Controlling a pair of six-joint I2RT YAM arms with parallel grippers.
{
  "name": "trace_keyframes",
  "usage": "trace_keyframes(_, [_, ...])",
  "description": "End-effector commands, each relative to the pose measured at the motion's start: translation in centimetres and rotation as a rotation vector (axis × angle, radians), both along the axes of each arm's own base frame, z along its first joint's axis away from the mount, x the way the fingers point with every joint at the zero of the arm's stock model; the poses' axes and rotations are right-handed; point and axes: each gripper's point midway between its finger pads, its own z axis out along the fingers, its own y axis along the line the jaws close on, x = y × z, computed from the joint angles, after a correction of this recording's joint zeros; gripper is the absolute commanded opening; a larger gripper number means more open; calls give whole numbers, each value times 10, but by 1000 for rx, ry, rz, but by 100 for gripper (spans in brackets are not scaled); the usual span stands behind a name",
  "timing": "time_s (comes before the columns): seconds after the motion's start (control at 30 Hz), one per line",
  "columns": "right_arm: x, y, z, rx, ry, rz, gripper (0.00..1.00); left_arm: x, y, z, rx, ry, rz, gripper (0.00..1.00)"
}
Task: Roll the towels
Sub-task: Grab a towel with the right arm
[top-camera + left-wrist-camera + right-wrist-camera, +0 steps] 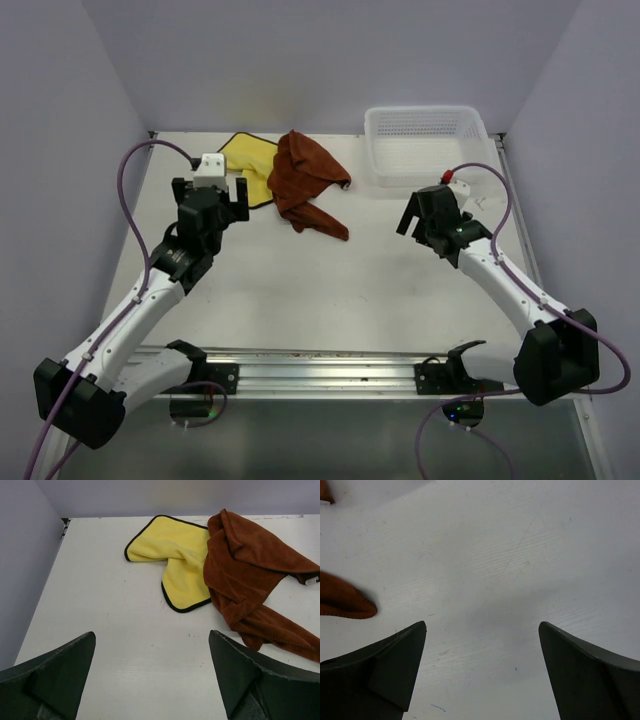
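Both grippers, left [152, 635] and right [482, 629], hang wide open and empty above the table [380, 300]. The brown towel [308, 185] lies crumpled at the back, overlapping the right edge of the yellow towel [250, 162], just ahead of the left gripper. A pinch at that overlap would likely catch both cloths and drag them together. Rolling the brown one unflattened risks a lumpy, loose roll.

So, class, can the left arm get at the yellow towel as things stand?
Probably yes. The left gripper is open, and only bare table lies between it and the yellow towel. The brown towel overlaps just the yellow one's right edge, leaving its near corner free.
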Motion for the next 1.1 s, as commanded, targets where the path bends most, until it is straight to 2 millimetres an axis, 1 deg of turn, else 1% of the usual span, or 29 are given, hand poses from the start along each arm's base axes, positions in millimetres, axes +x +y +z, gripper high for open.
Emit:
trace_keyframes(0.0, [10, 14, 11, 75, -78, 48, 99, 4, -1, 19, -20, -27, 7, 100])
trace_keyframes(0.03, [14, 23, 11, 101, -97, 86, 99, 3, -2, 21, -24, -32, -1, 100])
trace_keyframes(0.1, [17, 28, 14, 98, -101, 136, 99, 1, -2, 24, -31, -50, -6, 100])
trace_keyframes(0.13, [20, 38, 19, 107, -105, 201, 99, 0, -1, 26, -32, -55, -4, 100])
trace_keyframes(0.17, [17, 59, 21, 161, -99, 333, 99, 0, -1, 28, -36, -59, -6, 100])
trace_keyframes(0.23, [21, 79, 28, 214, -153, 418, 99, -2, -3, 33, -46, -71, -16, 100])
trace_keyframes(0.27, [17, 98, 30, 240, -164, 493, 99, -2, -3, 35, -49, -76, -20, 100])
trace_keyframes(0.3, [17, 107, 33, 223, -180, 537, 99, -4, -2, 37, -51, -84, -18, 100])
trace_keyframes(0.33, [19, 114, 40, 199, -190, 557, 99, -4, -1, 36, -50, -85, -13, 100])
trace_keyframes(0.37, [14, 130, 32, 157, -162, 625, 99, -4, 1, 36, -47, -86, -3, 100])
trace_keyframes(0.4, [18, 133, 32, 104, -157, 627, 99, -3, 0, 34, -45, -82, -3, 100])
trace_keyframes(0.43, [22, 143, 39, 77, -157, 647, 99, -3, 1, 34, -45, -80, -1, 100])
trace_keyframes(0.47, [21, 157, 27, 44, -122, 677, 99, -3, 1, 33, -43, -78, 0, 100])
trace_keyframes(0.5, [25, 163, 23, 23, -113, 686, 99, -3, 1, 34, -41, -79, 1, 100])
trace_keyframes(0.53, [34, 170, 29, 16, -129, 685, 99, -3, 2, 32, -39, -75, 4, 100])
trace_keyframes(0.57, [39, 177, 28, 14, -128, 695, 99, -3, 1, 33, -43, -79, 2, 100])
trace_keyframes(0.6, [46, 182, 5, -5, -73, 701, 99, -2, 0, 32, -43, -76, -1, 100])
trace_keyframes(0.63, [55, 193, 14, 9, -85, 712, 99, -1, 0, 32, -43, -76, -3, 100])
trace_keyframes(0.67, [61, 199, 5, 8, -58, 723, 99, -1, -1, 31, -41, -69, -2, 100])
trace_keyframes(0.7, [67, 206, -18, -2, -3, 734, 99, -1, -1, 31, -41, -68, -2, 100])
trace_keyframes(0.73, [76, 216, -13, 14, -2, 745, 98, -2, -1, 31, -42, -70, -4, 100])
trace_keyframes(0.77, [79, 223, -18, 13, 13, 762, 97, -2, -2, 32, -45, -73, -10, 100])
trace_keyframes(0.8, [83, 227, -40, -1, 56, 766, 97, -3, -1, 34, -47, -78, -8, 100])
trace_keyframes(0.83, [92, 235, -35, -1, 34, 768, 97, -3, -1, 33, -47, -78, -8, 100])
trace_keyframes(0.9, [99, 243, -48, -2, 58, 780, 96, -3, -2, 35, -50, -82, -14, 100])
trace_keyframes(0.93, [105, 246, -60, -14, 91, 775, 92, -3, -2, 34, -49, -79, -16, 100])
trace_keyframes(1.0, [108, 250, -74, -19, 127, 781, 87, -4, -2, 35, -51, -81, -19, 100])
trace_keyframes(1.03, [109, 253, -82, -20, 146, 784, 77, -4, -2, 35, -52, -83, -19, 100])
trace_keyframes(1.07, [109, 254, -84, -17, 152, 787, 71, -5, -2, 37, -52, -87, -18, 99])
